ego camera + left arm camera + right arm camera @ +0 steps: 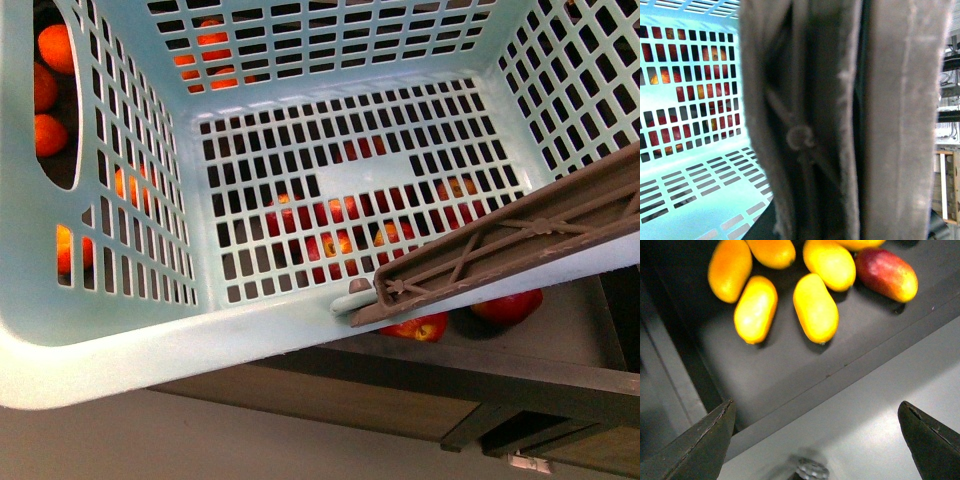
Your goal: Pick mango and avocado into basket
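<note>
at the right gripper's [815, 404] twelve o'clock, mango [815, 307] on dark shelf [790, 370] among other yellow fruits [755, 310], long axis running toward the gripper, fingers spread wide over shelf edge, empty basket [120, 340] filling front view, brown handle [520, 240] at four o'clock, left gripper unseen

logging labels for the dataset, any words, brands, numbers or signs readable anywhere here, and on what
No text can be read in any view.
The basket: plain teal plastic, no print showing.
Its brown handle: moulded ribs only, no lettering.
The mangoes: no stickers visible.
The background racks in the left wrist view: too blurred to tell.
</note>
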Controlling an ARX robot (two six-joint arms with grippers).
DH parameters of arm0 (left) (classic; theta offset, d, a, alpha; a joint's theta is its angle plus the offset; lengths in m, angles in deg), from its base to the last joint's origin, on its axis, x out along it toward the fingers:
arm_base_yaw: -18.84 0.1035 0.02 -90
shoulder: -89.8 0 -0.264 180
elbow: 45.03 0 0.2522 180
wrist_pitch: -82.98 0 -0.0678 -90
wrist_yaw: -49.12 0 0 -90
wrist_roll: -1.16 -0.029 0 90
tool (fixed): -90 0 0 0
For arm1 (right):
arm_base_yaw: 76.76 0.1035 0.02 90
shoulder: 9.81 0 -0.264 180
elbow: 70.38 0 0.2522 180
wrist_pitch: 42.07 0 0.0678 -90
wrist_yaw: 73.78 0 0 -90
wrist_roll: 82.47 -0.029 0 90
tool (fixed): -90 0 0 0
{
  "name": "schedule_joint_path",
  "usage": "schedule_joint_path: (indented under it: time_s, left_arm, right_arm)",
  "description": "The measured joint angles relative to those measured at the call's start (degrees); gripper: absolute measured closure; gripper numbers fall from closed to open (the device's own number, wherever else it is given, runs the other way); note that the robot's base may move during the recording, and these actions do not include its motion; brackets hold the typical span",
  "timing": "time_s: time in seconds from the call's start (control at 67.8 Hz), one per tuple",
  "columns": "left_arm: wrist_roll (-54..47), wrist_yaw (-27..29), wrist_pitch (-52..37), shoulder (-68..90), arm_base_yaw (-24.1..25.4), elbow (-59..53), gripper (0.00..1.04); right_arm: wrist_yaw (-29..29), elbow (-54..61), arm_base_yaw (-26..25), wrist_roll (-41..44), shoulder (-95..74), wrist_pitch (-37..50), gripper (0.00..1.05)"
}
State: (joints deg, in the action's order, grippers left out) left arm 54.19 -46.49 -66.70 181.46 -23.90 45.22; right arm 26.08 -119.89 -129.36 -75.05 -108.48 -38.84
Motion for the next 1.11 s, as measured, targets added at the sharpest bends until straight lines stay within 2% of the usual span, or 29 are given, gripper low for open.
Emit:
schedule_joint_path:
  time_s: [0.118,0.28,0.472,0.796,1.106]
  left_arm:
    - [0.0,0.0,0.0,0.0,0.0,0.0,0.92]
    - [0.0,0.0,0.0,0.0,0.0,0.0,0.92]
    - [0.0,0.0,0.0,0.0,0.0,0.0,0.92]
    - [0.0,0.0,0.0,0.0,0.0,0.0,0.92]
    - [0.0,0.0,0.0,0.0,0.0,0.0,0.92]
  right_arm:
    - [-2.1,-5.1,1.6,-1.2,-10.1,0.2,0.09]
    - [-3.3,-15.0,7.5,-11.3,-20.9,-0.9,0.09]
    - [-6.2,-22.0,12.5,-18.6,-28.7,-2.2,0.09]
    - [-8.4,-32.8,14.8,-29.0,-38.0,-6.4,0.09]
    - [-8.5,-41.2,16.5,-33.2,-42.4,-9.1,0.09]
